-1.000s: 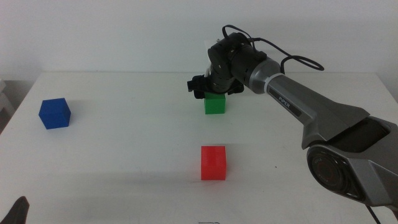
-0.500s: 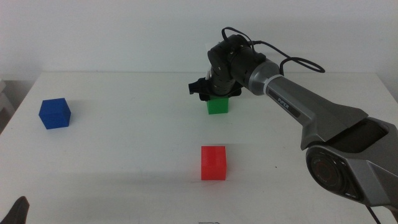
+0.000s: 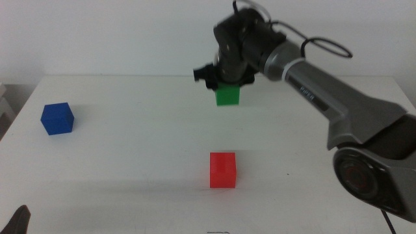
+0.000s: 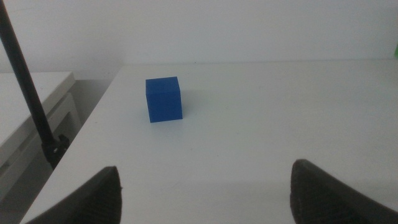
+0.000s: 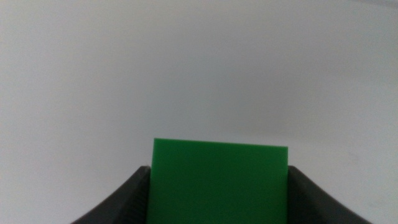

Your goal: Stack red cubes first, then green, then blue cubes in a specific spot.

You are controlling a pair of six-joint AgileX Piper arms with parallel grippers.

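Right tool [image 3: 227, 84] gripping the green cube [image 3: 228, 95], in the air above the worktop [image 3: 130, 156].
We are seeing the red cube [image 3: 223, 169] sitting near the front, blue cube [image 3: 57, 118] far left; left tool [image 4: 205, 186] is waiting by it, jaws apart.

Lifted cube [image 3: 228, 95] behind another [image 3: 223, 169]; third [image 3: 57, 118] far left.

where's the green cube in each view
Middle view: green cube up top, centre-right, held off the white table by the right gripper.
Left wrist view: just a sliver at the right edge; the blue cube beyond the open left gripper.
Right wrist view: fills the bottom centre, clamped between the jaws.
Shared landmark: the white table.
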